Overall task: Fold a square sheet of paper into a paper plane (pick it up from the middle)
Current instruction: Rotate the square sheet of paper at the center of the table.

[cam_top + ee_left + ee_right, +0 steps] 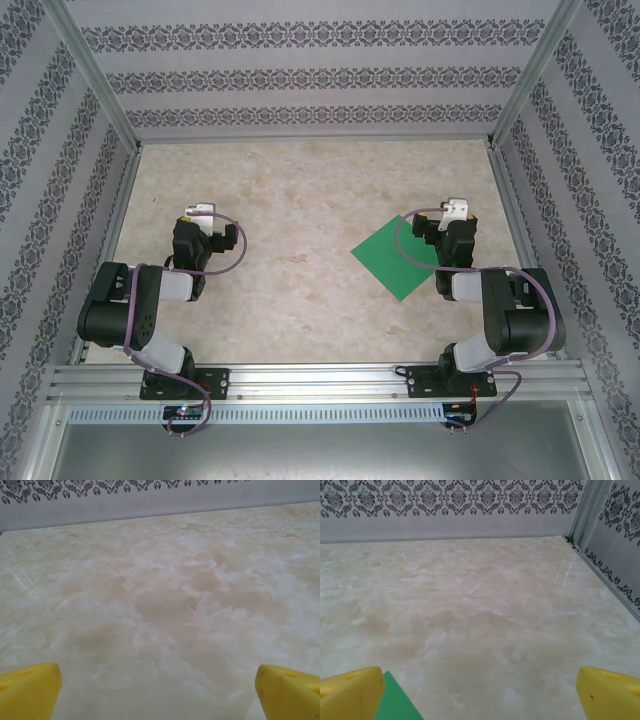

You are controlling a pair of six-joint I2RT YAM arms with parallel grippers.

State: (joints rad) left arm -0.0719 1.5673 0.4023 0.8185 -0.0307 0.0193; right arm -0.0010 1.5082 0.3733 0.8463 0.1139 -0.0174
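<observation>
This is a robot test cell in a lab, not a lived-in room. A left arm (130,310) and a right arm (505,315), both black, are bolted to an aluminium rail (320,380) along the near edge of a desk (300,300) with a beige marble-look top. Aluminium posts (95,78) rise from the far corners. Panels (320,75) papered in grey damask wall the far, left and right edges. Purple cables (240,245) loop along each arm.

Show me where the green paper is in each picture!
Top external: the square sheet of paper lies flat right of centre, by the right arm.
Left wrist: marbled table up to the patterned back wall.
Right wrist: its green corner at the bottom left, beside a yellow fingertip.
Shared landmark: that patterned back wall.
</observation>
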